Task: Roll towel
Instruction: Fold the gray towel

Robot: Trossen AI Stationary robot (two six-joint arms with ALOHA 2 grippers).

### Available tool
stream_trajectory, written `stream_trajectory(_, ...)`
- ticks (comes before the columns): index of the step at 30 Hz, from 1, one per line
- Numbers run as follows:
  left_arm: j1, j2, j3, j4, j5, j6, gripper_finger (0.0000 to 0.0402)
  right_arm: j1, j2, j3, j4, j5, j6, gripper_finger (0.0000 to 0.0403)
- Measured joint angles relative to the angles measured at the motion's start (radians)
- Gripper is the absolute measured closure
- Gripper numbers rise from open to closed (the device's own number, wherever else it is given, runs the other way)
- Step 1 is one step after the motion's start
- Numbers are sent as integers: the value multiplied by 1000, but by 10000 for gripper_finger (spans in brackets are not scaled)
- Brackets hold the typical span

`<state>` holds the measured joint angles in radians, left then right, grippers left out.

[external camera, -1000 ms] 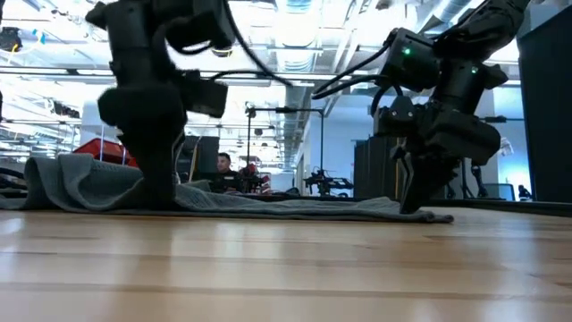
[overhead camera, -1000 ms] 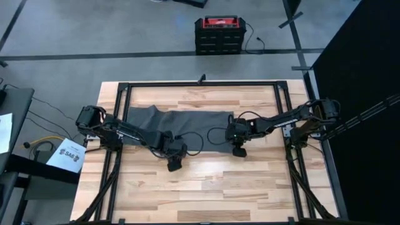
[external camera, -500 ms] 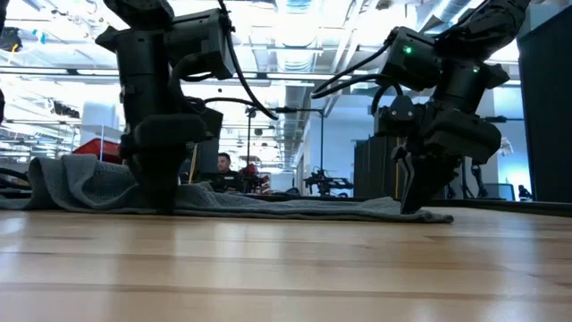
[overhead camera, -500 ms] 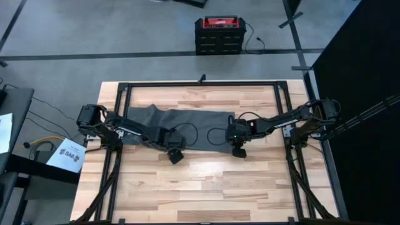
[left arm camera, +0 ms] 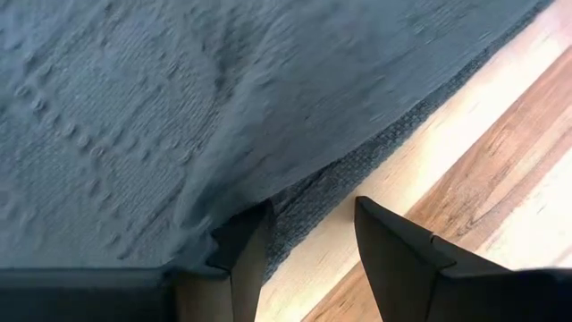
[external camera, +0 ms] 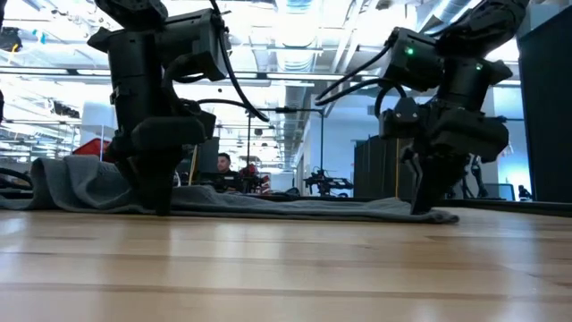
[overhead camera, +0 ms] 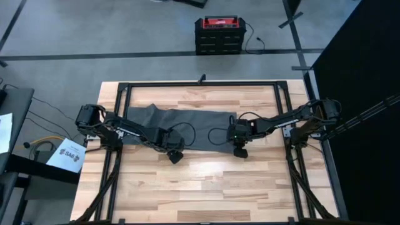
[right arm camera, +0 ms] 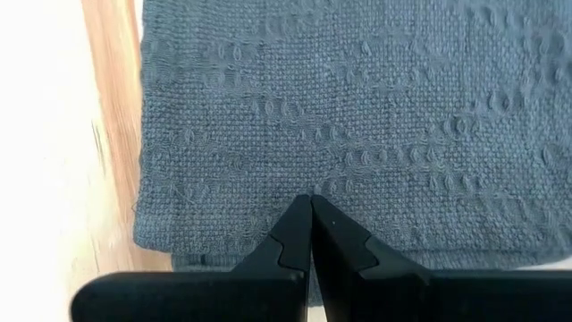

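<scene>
You cannot see all of the dark grey woven rectangular towel (overhead camera: 181,120): both arms and their cables cross it in the high view, and in the low view only its near edge and a rumpled rise toward 9 o'clock show. It lies stretched along the far half of the pale wooden plank table (overhead camera: 206,187), reaching from about 9 o'clock toward 2 o'clock of the table's middle. Its left end is bunched and wrinkled, while the right end lies flat with a squared corner.

Up close the cloth (right arm camera: 357,116) shows a coarse open weave with small raised ribs; at its near edge a second layer peeks out underneath.

Your left gripper (overhead camera: 175,154) sits at the towel's near edge, left of centre. Its fingers (left arm camera: 393,259) stand apart with a narrow gap; one is tucked under a lifted fold of cloth (left arm camera: 134,134), the other over bare wood.

Your right gripper (overhead camera: 238,150) stands at the towel's right near corner, tips down on the cloth, its fingers (right arm camera: 290,241) pressed together with nothing visibly between them.
</scene>
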<state>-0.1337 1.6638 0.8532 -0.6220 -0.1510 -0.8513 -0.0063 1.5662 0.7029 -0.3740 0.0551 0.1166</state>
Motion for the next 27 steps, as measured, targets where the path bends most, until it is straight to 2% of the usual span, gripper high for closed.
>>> stream_trajectory(7, 0, 1, -3, -3, 4, 15, 249, 2, -25, -2, -42, -2, 6, 403)
stream_trajectory(12, 0, 2, -5, -7, 8, 25, 249, 2, -112, 1, -101, -5, -9, 403)
stream_trajectory(17, 0, 2, -5, -7, 9, 32, 249, 21, -168, 6, -60, -5, -10, 403)
stream_trajectory(23, 0, 3, -7, -2, 11, 60, 249, 38, -112, 6, -27, -22, -33, 403)
stream_trajectory(27, 0, 3, -8, 3, 11, 91, 249, -1, -53, 6, 50, -24, -106, 403)
